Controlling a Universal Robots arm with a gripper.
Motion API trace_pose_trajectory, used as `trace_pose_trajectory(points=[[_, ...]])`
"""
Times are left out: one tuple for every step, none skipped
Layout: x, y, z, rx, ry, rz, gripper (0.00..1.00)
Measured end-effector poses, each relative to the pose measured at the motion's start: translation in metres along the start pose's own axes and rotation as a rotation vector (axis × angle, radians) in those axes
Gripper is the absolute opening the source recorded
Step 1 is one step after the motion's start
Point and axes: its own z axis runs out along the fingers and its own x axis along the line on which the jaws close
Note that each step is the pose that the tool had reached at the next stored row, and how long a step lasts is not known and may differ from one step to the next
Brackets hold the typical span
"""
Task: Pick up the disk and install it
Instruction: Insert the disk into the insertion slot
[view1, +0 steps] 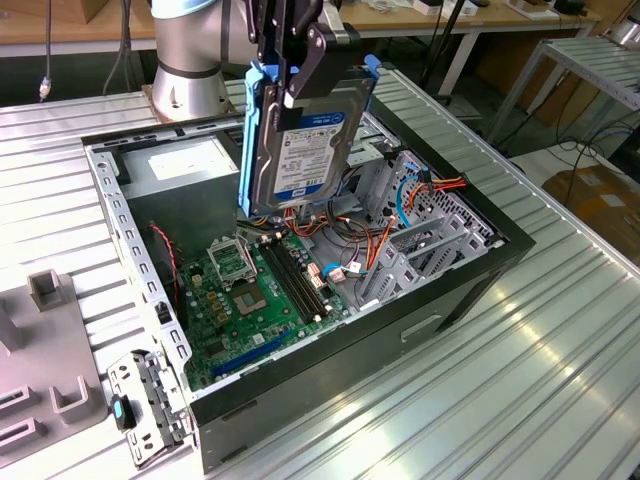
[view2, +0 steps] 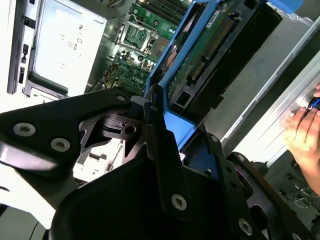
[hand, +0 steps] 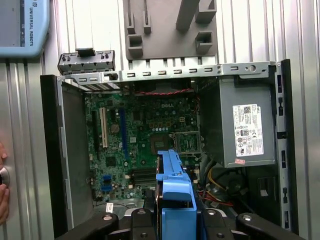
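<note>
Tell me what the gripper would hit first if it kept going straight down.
Probably the motherboard near its memory slots: the disk held in the gripper hangs over it, the drive cage off to the exterior view's right. Depth unclear.

My arm (view1: 190, 60) is a thick silver-grey tube with a blue cap; my fingers (view2: 162, 150) are black angular links studded with silver screws (view2: 178, 201).

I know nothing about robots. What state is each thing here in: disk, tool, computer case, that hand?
disk, held on edge in the air above the open case, not yet installed.
tool, shut on the disk's upper end.
case, lying on its side, cover off, insides exposed.
hand, holding something beside the case.
</note>
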Motion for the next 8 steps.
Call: trace_pose_trajectory(points=[[-0.0002,-0.0025,0.0000,0.0001,0.0000,0.000,0.37],[-0.0003,-0.0045,0.0001,0.0001,-0.0001,0.000,0.37],[-0.0004,-0.0057,0.0001,0.0001,-0.0001,0.000,0.37],[-0.0005,-0.0068,0.0002,0.0001,-0.0001,0.000,0.37],[-0.0005,-0.0079,0.0002,0.0000,-0.0001,0.000,0.37],[-0.0007,-0.0096,0.0002,0.0001,-0.0001,0.000,0.37],[-0.0008,-0.0108,0.0003,0.0001,-0.0001,0.000,0.37],[-0.0008,-0.0119,0.0003,0.0001,0.0000,0.000,0.37]])
